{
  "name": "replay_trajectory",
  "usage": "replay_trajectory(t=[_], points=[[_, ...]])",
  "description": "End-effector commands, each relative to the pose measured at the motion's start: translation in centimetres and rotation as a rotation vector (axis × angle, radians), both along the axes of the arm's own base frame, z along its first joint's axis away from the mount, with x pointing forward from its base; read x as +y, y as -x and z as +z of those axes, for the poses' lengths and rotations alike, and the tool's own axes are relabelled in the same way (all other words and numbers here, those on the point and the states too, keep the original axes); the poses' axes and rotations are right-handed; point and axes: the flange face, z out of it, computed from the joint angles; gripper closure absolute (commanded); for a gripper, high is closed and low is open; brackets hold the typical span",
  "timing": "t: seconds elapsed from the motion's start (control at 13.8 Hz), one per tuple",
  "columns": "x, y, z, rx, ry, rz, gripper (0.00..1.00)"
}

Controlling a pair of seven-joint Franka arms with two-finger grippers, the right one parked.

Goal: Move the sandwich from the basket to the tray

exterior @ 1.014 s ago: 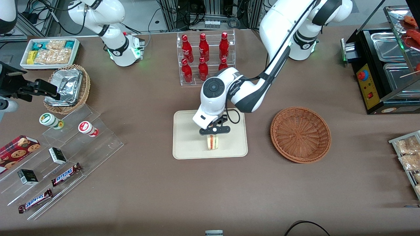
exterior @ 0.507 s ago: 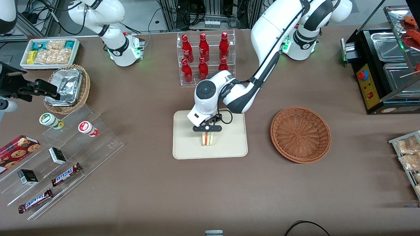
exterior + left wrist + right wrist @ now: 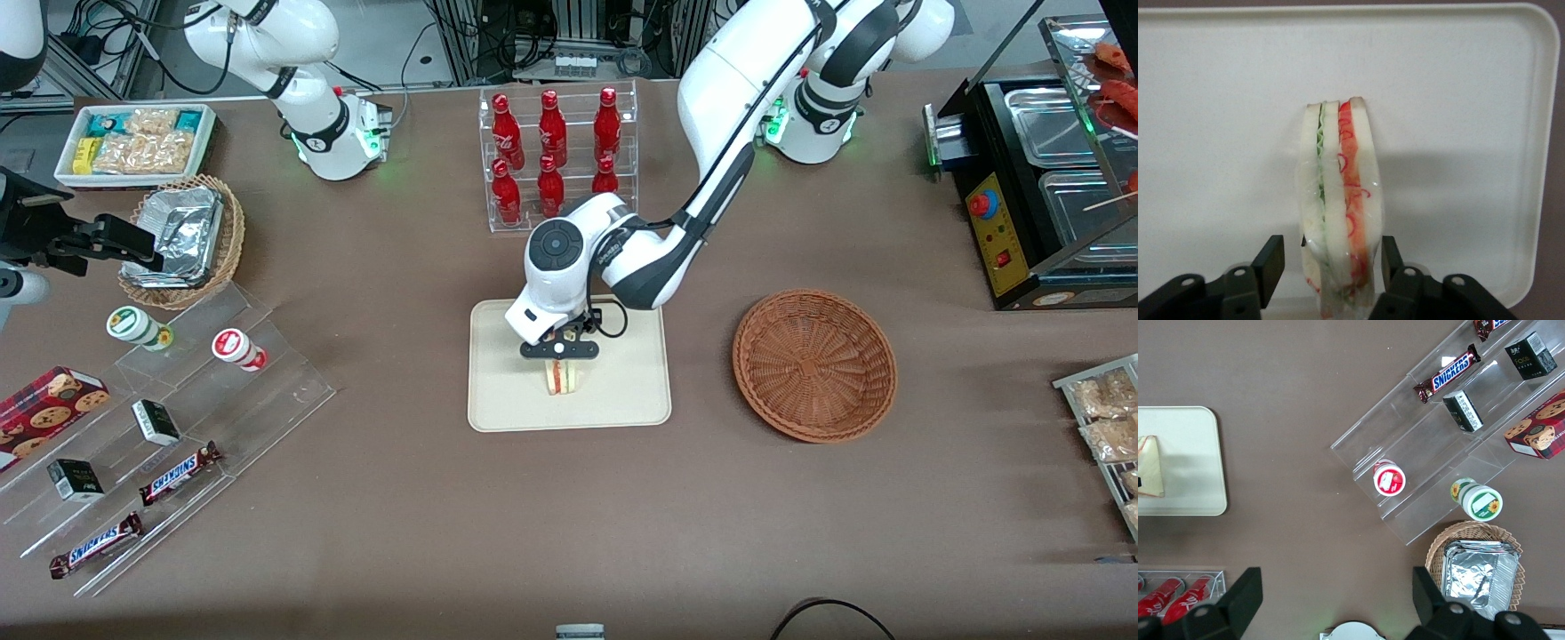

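Now the left arm reaches from its base at the table's edge farther from the front camera, elbow bent over the middle of the table, its wrist pointing straight down over the tray [image 3: 622, 391]. The gripper [image 3: 558, 356] hangs low above the tray's middle, with the sandwich [image 3: 560, 377] standing on edge between its two fingers [image 3: 1269, 260]. In the wrist view one finger sits against the bread on the red-filling side, while the other stands a little apart from the green-filling side, so the jaws look slightly open around the sandwich rather than squeezing it. The basket [image 3: 814, 364] lies beside the tray, toward the working arm's end, apart from it.
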Motion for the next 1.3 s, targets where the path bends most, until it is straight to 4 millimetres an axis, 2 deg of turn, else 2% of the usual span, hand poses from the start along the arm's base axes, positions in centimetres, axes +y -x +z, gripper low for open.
replay_trajectory(t=[0.0, 0.14, 0.29, 0.43, 0.65, 0.8, 0.94, 1.23], points=[[0.7, -0.5, 5.6, -0.036, 0.006, 0.017, 0.00], [2.2, -1.0, 9.4, -0.042, -0.014, 0.035, 0.00], [5.8, -3.4, 14.1, -0.065, 0.001, 0.101, 0.00], [8.9, -4.5, 18.3, -0.050, 0.014, 0.163, 0.00], [13.8, -5.2, 23.5, -0.040, -0.016, 0.248, 0.00], [18.7, -6.1, 26.8, -0.026, -0.044, 0.305, 0.00], [23.0, -6.7, 29.4, -0.023, -0.055, 0.363, 0.00], [28.2, -7.4, 31.0, -0.013, -0.079, 0.348, 0.00]])
